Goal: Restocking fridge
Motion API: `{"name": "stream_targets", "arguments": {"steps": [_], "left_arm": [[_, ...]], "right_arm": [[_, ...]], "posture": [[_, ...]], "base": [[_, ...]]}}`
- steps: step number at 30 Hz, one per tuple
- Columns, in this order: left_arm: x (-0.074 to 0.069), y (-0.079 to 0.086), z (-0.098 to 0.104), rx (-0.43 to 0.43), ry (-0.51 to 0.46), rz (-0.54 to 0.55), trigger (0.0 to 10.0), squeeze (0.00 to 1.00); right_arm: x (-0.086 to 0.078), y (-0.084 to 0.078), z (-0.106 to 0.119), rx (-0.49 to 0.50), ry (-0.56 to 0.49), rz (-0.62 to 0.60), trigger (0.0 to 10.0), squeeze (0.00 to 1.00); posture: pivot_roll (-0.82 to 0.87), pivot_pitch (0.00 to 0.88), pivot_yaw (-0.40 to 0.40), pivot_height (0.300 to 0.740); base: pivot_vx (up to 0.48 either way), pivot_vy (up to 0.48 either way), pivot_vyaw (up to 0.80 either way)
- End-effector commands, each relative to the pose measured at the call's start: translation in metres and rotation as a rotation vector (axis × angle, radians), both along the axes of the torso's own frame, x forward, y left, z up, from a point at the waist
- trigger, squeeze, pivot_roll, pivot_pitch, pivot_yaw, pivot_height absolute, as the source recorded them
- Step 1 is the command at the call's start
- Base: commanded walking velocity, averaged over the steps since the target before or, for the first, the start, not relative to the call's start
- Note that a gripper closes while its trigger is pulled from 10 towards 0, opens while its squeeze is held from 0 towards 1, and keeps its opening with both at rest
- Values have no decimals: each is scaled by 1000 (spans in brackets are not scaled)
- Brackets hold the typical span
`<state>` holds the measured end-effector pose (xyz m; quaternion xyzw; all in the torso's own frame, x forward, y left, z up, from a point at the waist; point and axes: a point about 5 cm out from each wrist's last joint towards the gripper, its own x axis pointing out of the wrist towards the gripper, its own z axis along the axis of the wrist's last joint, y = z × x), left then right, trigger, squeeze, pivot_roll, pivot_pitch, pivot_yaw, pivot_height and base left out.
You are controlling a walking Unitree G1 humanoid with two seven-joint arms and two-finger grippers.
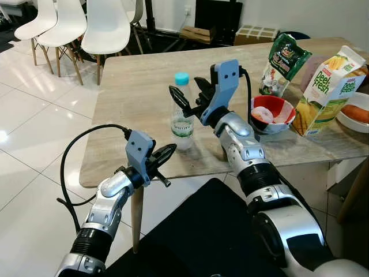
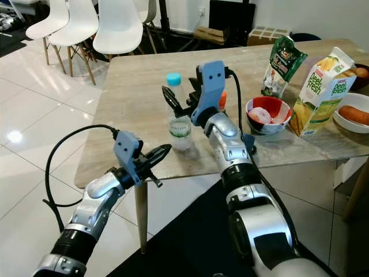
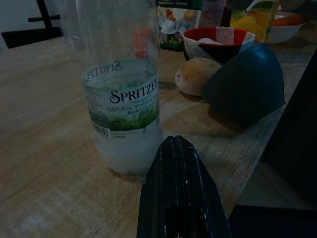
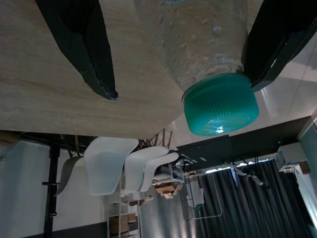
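A clear Spritzer water bottle (image 1: 182,118) with a teal cap (image 4: 220,104) stands upright near the front of the wooden table (image 1: 132,98). My right gripper (image 1: 191,93) is open, with one black finger on each side of the bottle's upper part just below the cap. In the right wrist view the bottle sits nearer one finger (image 4: 277,39) than the other (image 4: 81,44). My left gripper (image 1: 164,155) is shut and empty at the table's front edge, its tip pointing toward the bottle's base (image 3: 126,144).
Right of the bottle are a red bowl (image 1: 273,113), a potato (image 3: 197,75), a dark blue rounded object (image 3: 245,82), a green snack bag (image 1: 283,62), a juice carton (image 1: 328,89) and a white plate (image 1: 353,121). White chairs (image 1: 106,26) stand beyond the table.
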<state>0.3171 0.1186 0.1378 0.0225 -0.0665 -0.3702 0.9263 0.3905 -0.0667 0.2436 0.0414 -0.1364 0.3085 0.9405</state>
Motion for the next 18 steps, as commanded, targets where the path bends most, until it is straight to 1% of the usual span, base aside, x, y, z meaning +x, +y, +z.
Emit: {"name": "stream_targets", "arguments": {"steps": [1, 16, 18], "left_arm": [[-3, 3, -4, 22, 19, 3, 10000, 0], [-3, 2, -3, 24, 33, -4, 10000, 0], [-3, 1, -3, 25, 35, -5, 10000, 0]], "right_arm": [[-1, 5, -5, -16, 4, 13, 10000, 0], [-4, 12, -15, -43, 22, 39, 10000, 0], [-5, 14, -20, -62, 34, 42, 10000, 0]], "posture": [[-75, 130, 39, 740], [-84, 118, 40, 740], [-84, 111, 38, 740]], "base": [[0, 0, 0], [0, 0, 0], [0, 0, 0]]}}
